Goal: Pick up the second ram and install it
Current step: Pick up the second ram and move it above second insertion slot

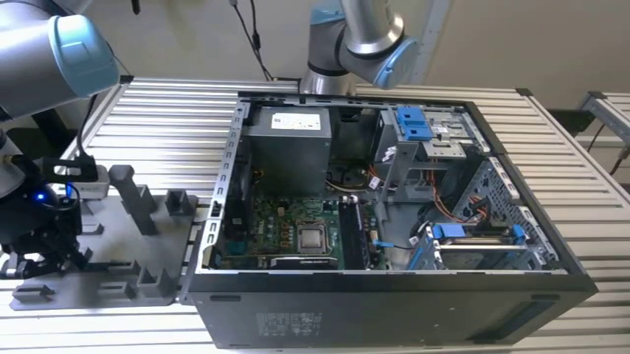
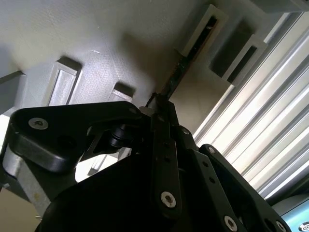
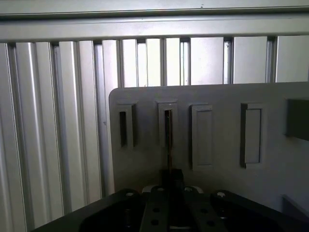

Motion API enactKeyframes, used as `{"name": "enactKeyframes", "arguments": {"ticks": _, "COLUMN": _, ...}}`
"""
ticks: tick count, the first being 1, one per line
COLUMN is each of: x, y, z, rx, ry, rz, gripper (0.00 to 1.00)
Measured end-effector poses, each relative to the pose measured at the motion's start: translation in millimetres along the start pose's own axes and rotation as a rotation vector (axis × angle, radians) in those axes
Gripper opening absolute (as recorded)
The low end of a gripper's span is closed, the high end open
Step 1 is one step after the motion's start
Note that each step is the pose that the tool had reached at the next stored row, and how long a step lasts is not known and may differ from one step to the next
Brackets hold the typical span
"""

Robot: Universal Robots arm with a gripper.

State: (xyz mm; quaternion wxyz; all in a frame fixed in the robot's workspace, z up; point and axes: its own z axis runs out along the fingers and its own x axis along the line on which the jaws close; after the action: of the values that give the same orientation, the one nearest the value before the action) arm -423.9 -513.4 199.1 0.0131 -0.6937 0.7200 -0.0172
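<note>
Pick-up looks done or nearly so; install not started. The end effector hangs over the grey holder plate at the exterior view's left, well apart from the open PC case in the middle of the slatted surface. In both wrist views the fingers are pinched narrow on the second ram, which shows as a thin dark strip, edge-on. Its near end is clamped between the fingers, and its far end is at the mouth of one slot in the holder. Can't tell whether that end has cleared the slot or sits just inside it. The second wrist view shows the same: ram running straight from the end effector out to the slot. The long axis seems to lie across the tool's own line, i.e. roughly level along the plate, w/ the free end pointing sideways, toward the case. What's left: carry it across to the motherboard and seat it. Can't tell from here whether any other stick is already seated on the board.
</note>
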Motion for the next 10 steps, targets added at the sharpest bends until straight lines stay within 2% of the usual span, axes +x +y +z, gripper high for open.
{"name": "enactKeyframes", "arguments": {"ticks": 2, "x": 0.0, "y": -0.1, "z": -1.6, "rx": 0.0004, "ry": -0.0004, "rz": 0.000, "gripper": 0.14}}
{"name": "enactKeyframes", "arguments": {"ticks": 10, "x": 0.1, "y": -0.7, "z": -17.2, "rx": -0.0001, "ry": 0.0002, "rz": 0.000, "gripper": 0.14}}
